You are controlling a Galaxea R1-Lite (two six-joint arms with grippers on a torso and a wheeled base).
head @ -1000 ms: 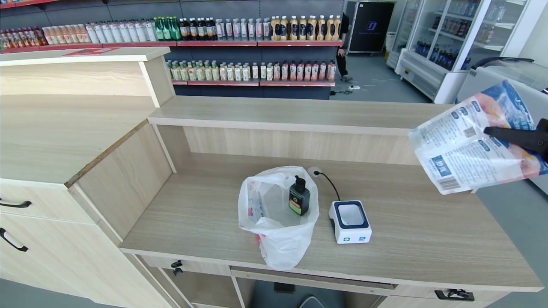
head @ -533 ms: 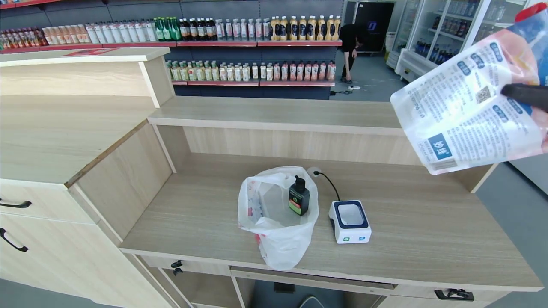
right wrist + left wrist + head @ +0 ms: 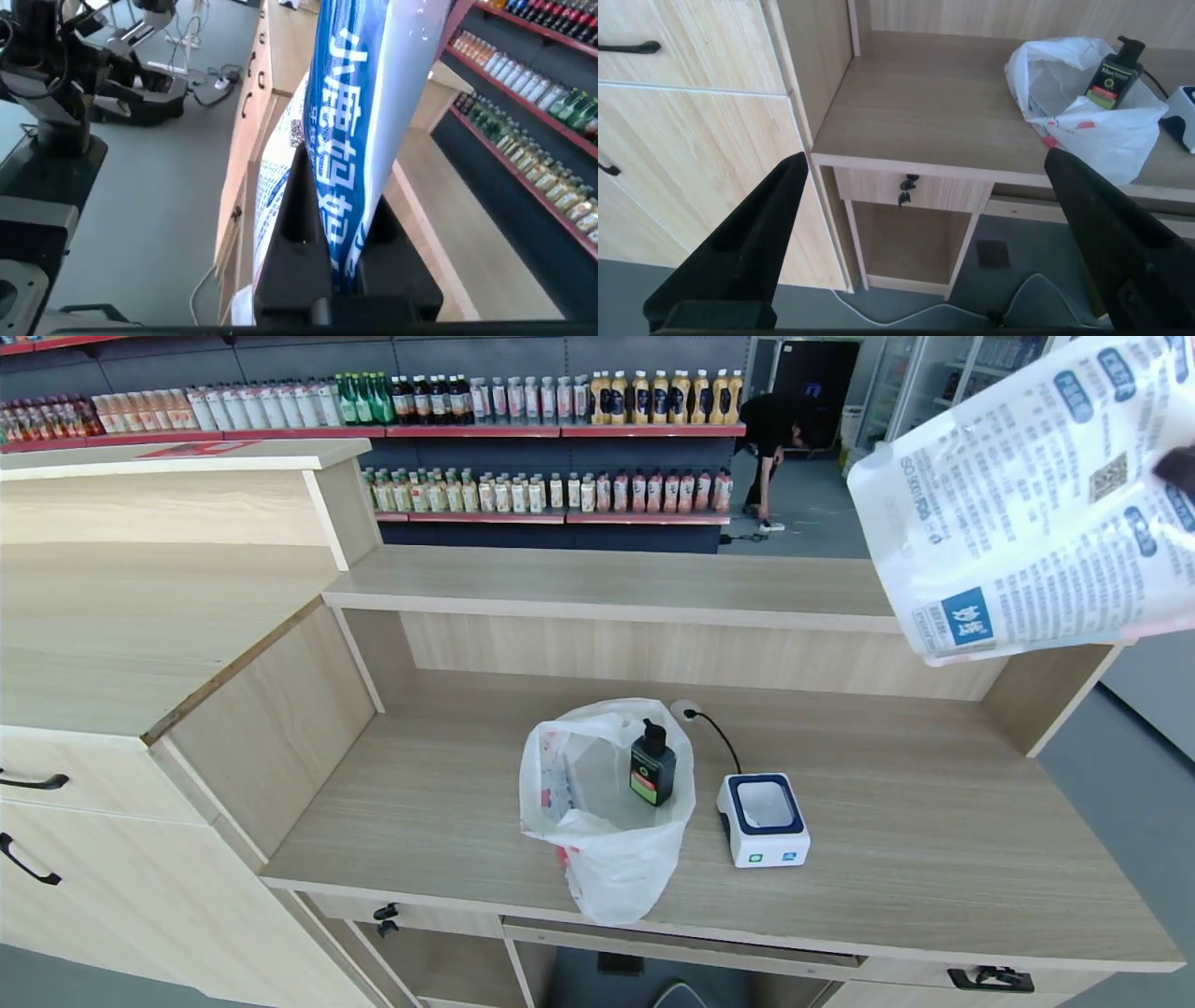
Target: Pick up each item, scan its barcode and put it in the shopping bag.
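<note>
A large white, pink and blue printed pouch (image 3: 1027, 504) hangs high over the counter's right end, its printed back facing me. My right gripper (image 3: 1178, 467) is shut on it, and in the right wrist view the black fingers (image 3: 299, 224) pinch the pouch's (image 3: 360, 140) edge. A white shopping bag (image 3: 607, 812) stands open mid-counter with a black pump bottle (image 3: 652, 767) upright in it. Just right of the bag sits the white barcode scanner (image 3: 763, 819). My left gripper (image 3: 924, 252) is open and well above table height, off the counter's front left corner, with the bag (image 3: 1078, 103) far off.
The counter (image 3: 934, 859) has a raised back ledge (image 3: 607, 583) and a tall side cabinet (image 3: 140, 635) on the left. A black cable (image 3: 714, 733) runs from the scanner to the back wall. Bare wood lies right of the scanner.
My right gripper has lifted the pouch upward and a little toward the head camera, from beside the ledge's right end to well above it. Bag, bottle and scanner have not moved.
</note>
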